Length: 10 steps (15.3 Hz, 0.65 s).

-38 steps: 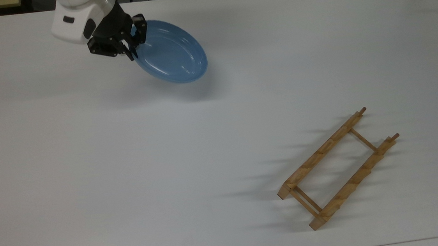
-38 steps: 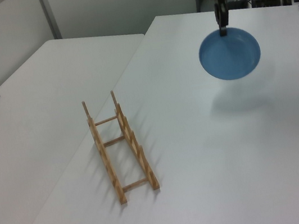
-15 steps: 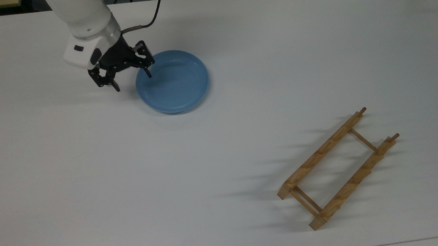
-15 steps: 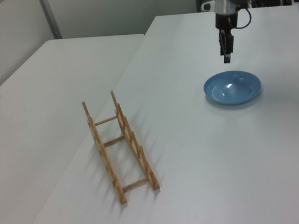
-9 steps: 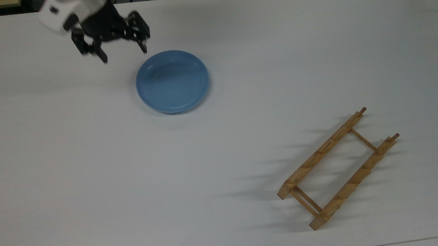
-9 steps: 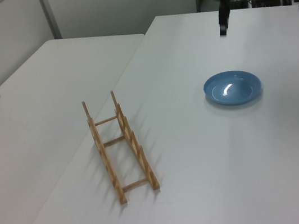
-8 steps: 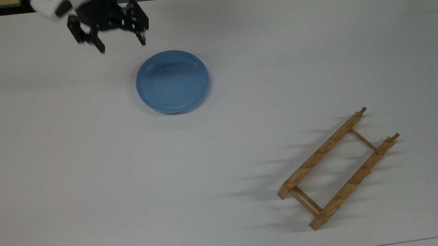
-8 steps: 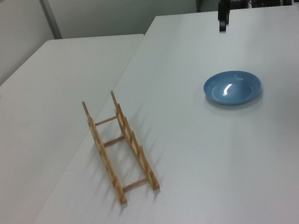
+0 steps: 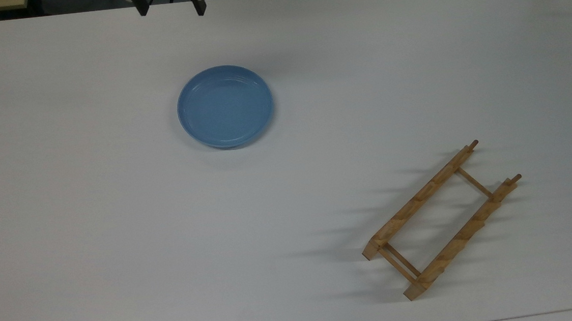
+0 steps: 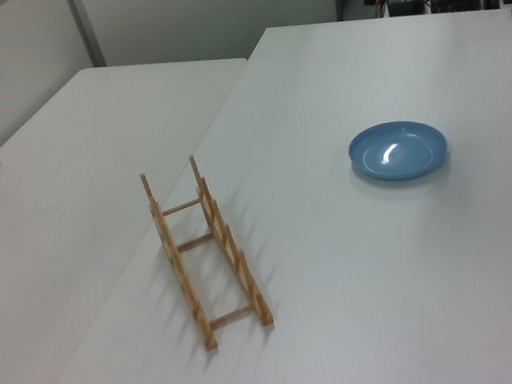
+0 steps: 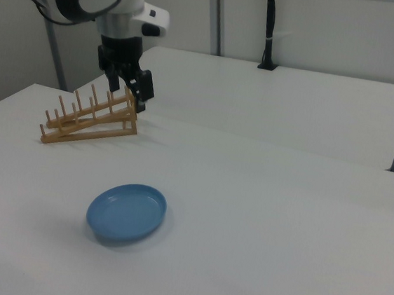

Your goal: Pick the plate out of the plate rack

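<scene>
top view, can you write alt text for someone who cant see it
A round light-blue plate lies flat, right side up, on a white table, toward the top view's upper left. A small wooden plate rack stands empty and well apart from it at the lower right. The open gripper pokes in at the top edge, holding nothing.

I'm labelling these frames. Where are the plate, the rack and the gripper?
plate (image 9: 225,106), top view, centre of its inside
rack (image 9: 414,204), top view, the rail nearer the plate
gripper (image 9: 170,4), top view, midway between its open fingertips
</scene>
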### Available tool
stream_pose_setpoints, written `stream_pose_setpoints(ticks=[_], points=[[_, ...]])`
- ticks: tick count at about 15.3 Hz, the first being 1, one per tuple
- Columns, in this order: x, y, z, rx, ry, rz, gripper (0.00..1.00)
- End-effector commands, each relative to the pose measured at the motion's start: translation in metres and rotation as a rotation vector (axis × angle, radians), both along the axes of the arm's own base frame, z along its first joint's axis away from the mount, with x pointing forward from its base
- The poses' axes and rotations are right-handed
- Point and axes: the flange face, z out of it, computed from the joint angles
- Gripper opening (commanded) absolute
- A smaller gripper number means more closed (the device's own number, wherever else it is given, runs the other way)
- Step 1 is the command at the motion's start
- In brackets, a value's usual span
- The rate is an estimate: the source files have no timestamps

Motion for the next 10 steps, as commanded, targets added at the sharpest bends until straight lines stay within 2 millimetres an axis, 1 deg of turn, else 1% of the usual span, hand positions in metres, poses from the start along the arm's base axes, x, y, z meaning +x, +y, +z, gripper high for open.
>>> stream_pose_setpoints(ticks=[1,3,5,7,8,10], points=[[-0.005,0.018,0.026,-0.048,-0.006,0.053,1.0],[-0.003,0.027,0.023,-0.065,-0.013,0.147,1.0],[-0.001,0.035,0.019,-0.081,-0.013,0.197,1.0],[0.005,0.035,0.012,-0.159,0.0,0.221,1.0],[0.006,0.036,0.011,-0.169,0.004,0.223,1.0],[0.005,0.046,0.011,-0.171,0.003,0.239,1.0]])
